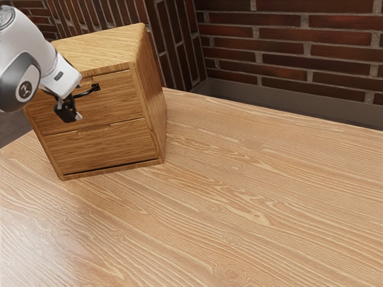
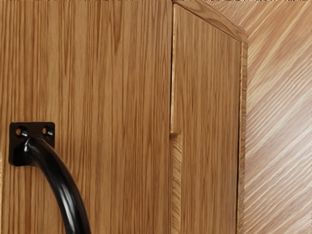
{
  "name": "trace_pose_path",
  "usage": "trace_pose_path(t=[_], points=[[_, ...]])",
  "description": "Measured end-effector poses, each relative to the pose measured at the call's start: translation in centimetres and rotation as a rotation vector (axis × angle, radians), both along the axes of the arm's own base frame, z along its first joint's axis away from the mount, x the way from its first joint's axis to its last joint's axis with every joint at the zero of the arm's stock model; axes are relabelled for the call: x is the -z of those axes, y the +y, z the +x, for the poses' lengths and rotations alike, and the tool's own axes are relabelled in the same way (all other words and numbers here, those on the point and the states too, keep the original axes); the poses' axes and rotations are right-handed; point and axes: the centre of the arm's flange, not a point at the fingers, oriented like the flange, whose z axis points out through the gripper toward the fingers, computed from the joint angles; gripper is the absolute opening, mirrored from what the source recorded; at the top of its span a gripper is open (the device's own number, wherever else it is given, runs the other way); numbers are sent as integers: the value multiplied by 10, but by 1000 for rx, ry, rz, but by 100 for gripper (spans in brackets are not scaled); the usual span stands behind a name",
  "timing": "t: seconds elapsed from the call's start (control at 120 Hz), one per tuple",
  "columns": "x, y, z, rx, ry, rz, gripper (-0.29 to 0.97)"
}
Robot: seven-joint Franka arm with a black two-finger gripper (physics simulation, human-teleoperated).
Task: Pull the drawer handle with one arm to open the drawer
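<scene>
In the exterior view your black fingers (image 1: 67, 112) hang at the curved black metal handle (image 1: 90, 91) of the wooden upper drawer (image 1: 114, 98), at ten o'clock on the wood-grain counter (image 1: 239, 209); you can't tell their spread. Grasping seems in hand; next, pull toward six o'clock. In the wrist view the handle (image 2: 57, 175) runs eleven-to-five o'clock.

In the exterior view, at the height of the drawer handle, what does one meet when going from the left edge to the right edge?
Robot arm → gripper → black handle → upper drawer front → cabinet's side panel → counter → brick wall.
</scene>
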Motion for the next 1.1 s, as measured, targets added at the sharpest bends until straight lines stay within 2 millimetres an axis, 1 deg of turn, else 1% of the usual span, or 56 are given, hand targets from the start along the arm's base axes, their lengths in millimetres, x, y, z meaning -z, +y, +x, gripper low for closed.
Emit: trace_pose_path(t=[0.142, 0.367, 0.542, 0.758, 0.842, 0.992, 1.025, 1.067, 1.1], points=[[5, 0, 5, 8, 4, -2, 68], [11, 13, 2, -16, -1, -27, 68], [20, 13, 3, -15, -9, -53, 69], [26, 15, 1, -28, -18, -78, 69], [29, 12, -3, -32, -21, -93, 70], [26, 2, -21, -24, -39, -122, 66], [26, -1, -25, -22, -40, -128, 67], [29, -3, -28, -20, -39, -132, 72], [31, -1, -33, -25, -38, -134, 67]])
